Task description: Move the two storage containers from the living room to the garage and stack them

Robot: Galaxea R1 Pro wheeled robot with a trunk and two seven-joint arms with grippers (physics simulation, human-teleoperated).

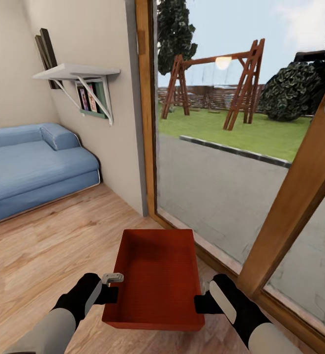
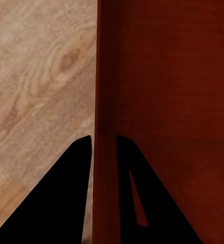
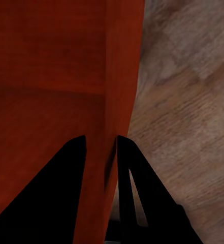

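Observation:
I hold one red-orange storage container (image 1: 155, 278), open-topped and empty, level in front of me above the light wood-plank flooring of the living room. My left gripper (image 1: 114, 294) is shut on its left wall (image 2: 105, 101), one finger (image 2: 66, 193) outside and one inside. On the opposite side, my right gripper (image 1: 199, 304) is shut on the container's right wall (image 3: 119, 76), with its fingers (image 3: 56, 193) straddling the thin rim.
A wood-framed glass door (image 1: 290, 196) stands close ahead and to the right, with a lawn and a swing set beyond it. A blue sofa (image 1: 32, 167) sits at the left under a white wall shelf (image 1: 76, 73). Open wood floor (image 1: 49, 246) lies to my left.

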